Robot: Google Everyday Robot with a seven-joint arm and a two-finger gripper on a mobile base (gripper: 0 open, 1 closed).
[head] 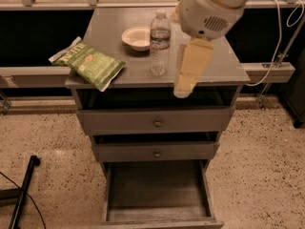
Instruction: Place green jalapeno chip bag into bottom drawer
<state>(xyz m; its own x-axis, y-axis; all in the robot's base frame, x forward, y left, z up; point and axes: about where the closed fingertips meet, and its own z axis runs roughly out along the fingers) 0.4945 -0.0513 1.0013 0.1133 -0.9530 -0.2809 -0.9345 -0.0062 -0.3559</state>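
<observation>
The green jalapeno chip bag [91,64] lies flat on the left front corner of the grey cabinet top [224,63], partly overhanging the left edge. The bottom drawer [157,189] is pulled out at the foot of the cabinet, and its bare floor shows. My gripper [186,86] hangs from the white arm over the right front part of the cabinet top. It is to the right of the water bottle and well apart from the bag, and holds nothing that I can see.
A clear water bottle [159,43] stands upright mid-top, with a white bowl [137,37] just behind it to the left. Two shallower drawers with brass knobs [157,123] are above the open one. A black stand leg [24,187] and a cable lie on the speckled floor at left.
</observation>
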